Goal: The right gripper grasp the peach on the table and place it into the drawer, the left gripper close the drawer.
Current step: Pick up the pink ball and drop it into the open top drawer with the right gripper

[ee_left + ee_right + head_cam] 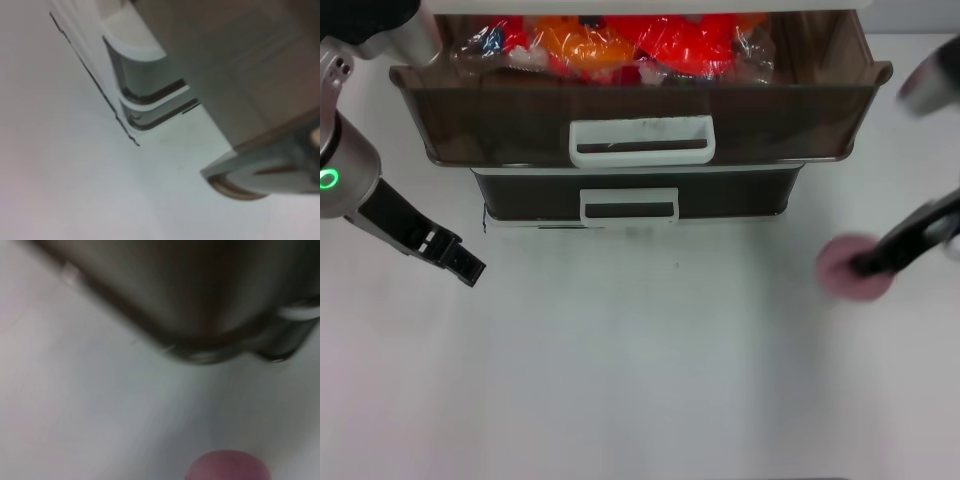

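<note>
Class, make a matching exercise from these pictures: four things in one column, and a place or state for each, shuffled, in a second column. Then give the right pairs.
Things:
1. peach
2. drawer
3. left tool
4. right tool

Places or states:
A. pulled open, holding red and orange wrapped items
B. over the table, left of the drawers
C. at the peach
D. held over the table, at its right side

Pairs: 1-D, 2-A, 3-B, 4-C

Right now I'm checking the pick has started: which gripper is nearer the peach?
Right. The right gripper is at the peach, overlapping it in the head view. The left gripper hangs far across the table.
</note>
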Robot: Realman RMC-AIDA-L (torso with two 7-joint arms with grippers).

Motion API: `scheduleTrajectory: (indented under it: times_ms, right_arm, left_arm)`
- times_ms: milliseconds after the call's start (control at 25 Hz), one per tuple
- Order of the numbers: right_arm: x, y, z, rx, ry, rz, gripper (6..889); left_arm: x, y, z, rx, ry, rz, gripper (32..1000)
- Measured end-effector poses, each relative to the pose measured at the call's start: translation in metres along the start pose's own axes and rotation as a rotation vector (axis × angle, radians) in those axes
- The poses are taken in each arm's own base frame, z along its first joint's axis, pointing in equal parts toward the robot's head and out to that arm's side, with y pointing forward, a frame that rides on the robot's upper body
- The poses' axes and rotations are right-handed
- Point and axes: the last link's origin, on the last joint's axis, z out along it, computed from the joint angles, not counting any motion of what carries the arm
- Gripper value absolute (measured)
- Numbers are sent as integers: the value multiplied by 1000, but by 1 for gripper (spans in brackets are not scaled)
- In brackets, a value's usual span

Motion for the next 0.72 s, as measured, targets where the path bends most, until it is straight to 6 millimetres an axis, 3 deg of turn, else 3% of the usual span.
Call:
scheduleTrajectory:
  times_ms: [160, 320, 480, 720]
  right_arm:
    - [-4, -23, -57, 134, -126, 43, 156]
    - [-13, -29, -111, 201, -326, 53, 157]
    - [-31, -12, -147, 113, -484, -36, 157]
    - [-59, 24, -182, -47, -669, -197, 155]
  left_arm:
    - [-2, -1, 1, 0, -4, 4, 877]
    - [-2, 0, 1, -3, -4, 16, 877]
    - [-1, 0, 1, -5, -2, 16, 877]
    - [-1, 1, 0, -8, 0, 18, 877]
